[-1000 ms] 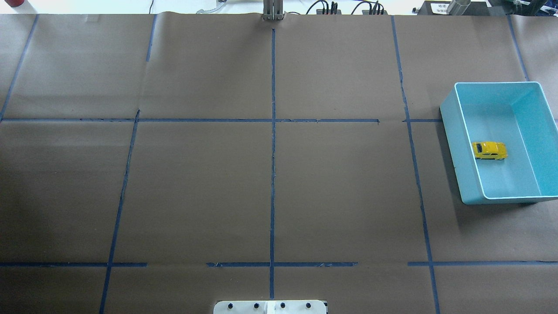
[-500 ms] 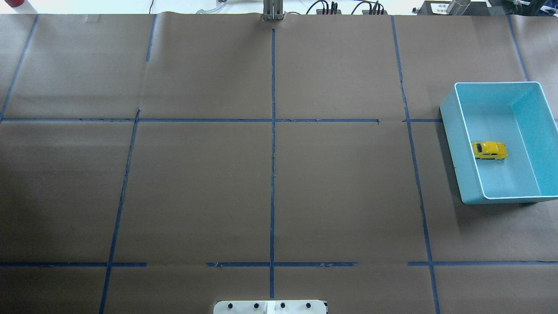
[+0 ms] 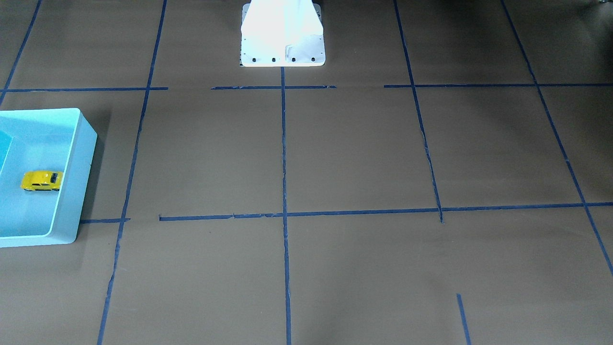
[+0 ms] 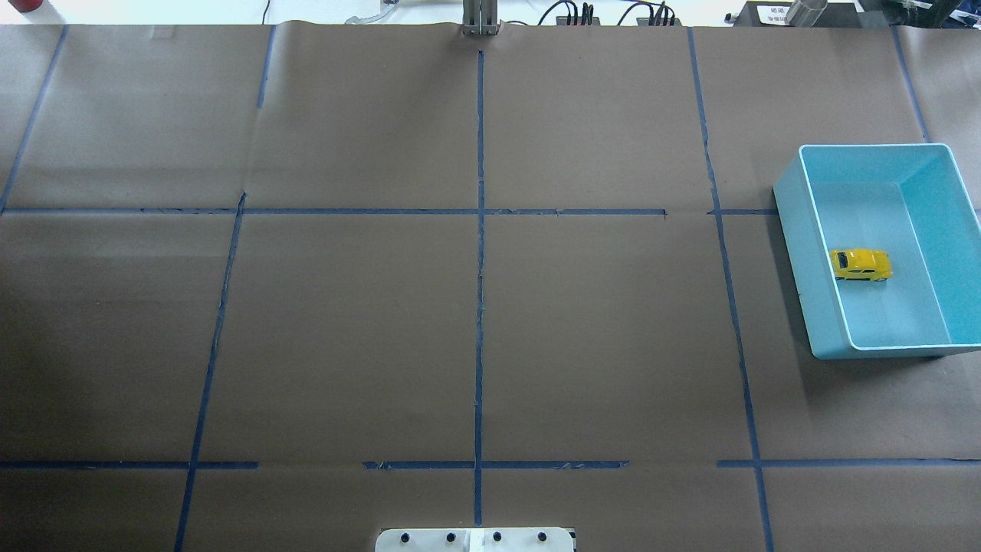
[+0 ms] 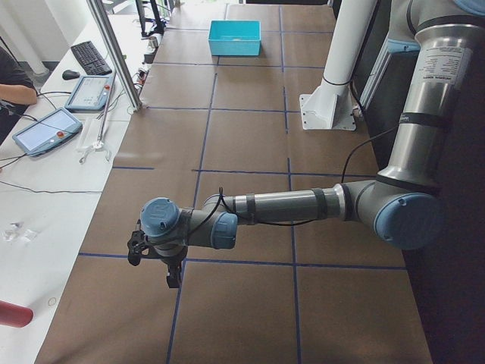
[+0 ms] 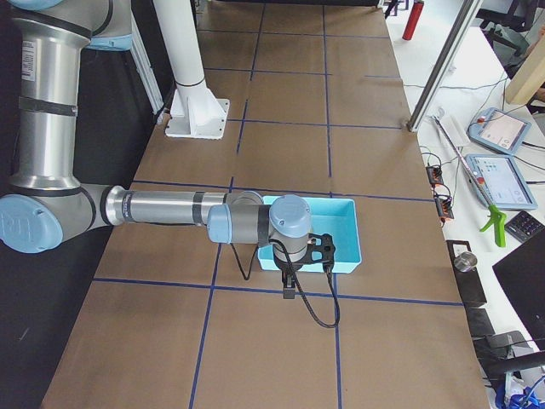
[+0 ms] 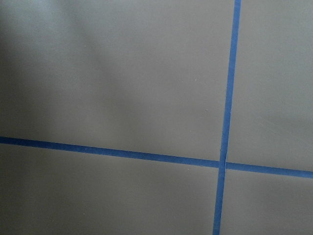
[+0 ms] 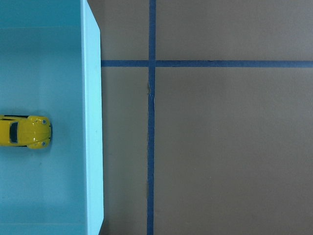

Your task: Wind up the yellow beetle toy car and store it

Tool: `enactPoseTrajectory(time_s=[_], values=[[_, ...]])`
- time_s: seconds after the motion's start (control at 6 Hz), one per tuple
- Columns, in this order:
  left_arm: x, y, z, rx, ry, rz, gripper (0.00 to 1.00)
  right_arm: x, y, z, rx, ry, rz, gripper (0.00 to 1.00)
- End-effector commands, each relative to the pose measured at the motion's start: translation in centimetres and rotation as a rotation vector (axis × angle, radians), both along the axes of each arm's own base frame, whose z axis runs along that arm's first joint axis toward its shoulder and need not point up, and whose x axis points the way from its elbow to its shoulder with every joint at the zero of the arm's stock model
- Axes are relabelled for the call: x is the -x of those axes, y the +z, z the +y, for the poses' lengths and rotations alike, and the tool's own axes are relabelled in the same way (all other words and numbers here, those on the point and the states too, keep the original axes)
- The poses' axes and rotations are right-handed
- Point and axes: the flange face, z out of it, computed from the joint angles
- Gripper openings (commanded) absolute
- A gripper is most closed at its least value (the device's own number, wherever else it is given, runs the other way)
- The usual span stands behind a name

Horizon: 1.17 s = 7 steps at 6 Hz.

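Note:
The yellow beetle toy car (image 4: 861,264) rests on its wheels inside the light-blue bin (image 4: 797,230) at the table's right edge. It also shows in the front view (image 3: 41,181) and at the left of the right wrist view (image 8: 25,131), beside the bin wall (image 8: 93,122). My right gripper (image 6: 306,264) shows only in the exterior right view, hovering high at the bin's near side. My left gripper (image 5: 155,262) shows only in the exterior left view, high over bare paper at the table's left end. I cannot tell whether either is open or shut.
Brown paper with a grid of blue tape lines (image 4: 480,307) covers the table. The white robot base (image 3: 282,33) stands at the near middle edge. Tablets, a keyboard and cables (image 5: 68,114) lie on the operators' side bench.

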Motion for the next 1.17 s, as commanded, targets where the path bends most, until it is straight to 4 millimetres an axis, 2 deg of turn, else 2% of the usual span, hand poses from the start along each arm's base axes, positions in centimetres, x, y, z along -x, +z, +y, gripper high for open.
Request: enactPoseTrajectory(time_s=[0.0,0.17,0.5,1.0], values=[[0.0,0.0,0.0,0.000,0.000,0.000,1.00,0.1,-1.1,-0.8,0.003,-0.003,-0.005,1.00],[-0.1,0.2,0.0,0.000,0.000,-0.002,1.00,0.1,-2.1,-2.0,0.035,-0.008,-0.006,1.00],[-0.1,0.4,0.0,-0.012,0.000,-0.002,1.00,0.1,-2.4,-1.9,0.009,-0.039,0.005,1.00],[-0.1,0.8,0.1,-0.005,-0.001,-0.002,1.00,0.0,-1.7,-1.4,0.018,-0.044,0.017,1.00]])
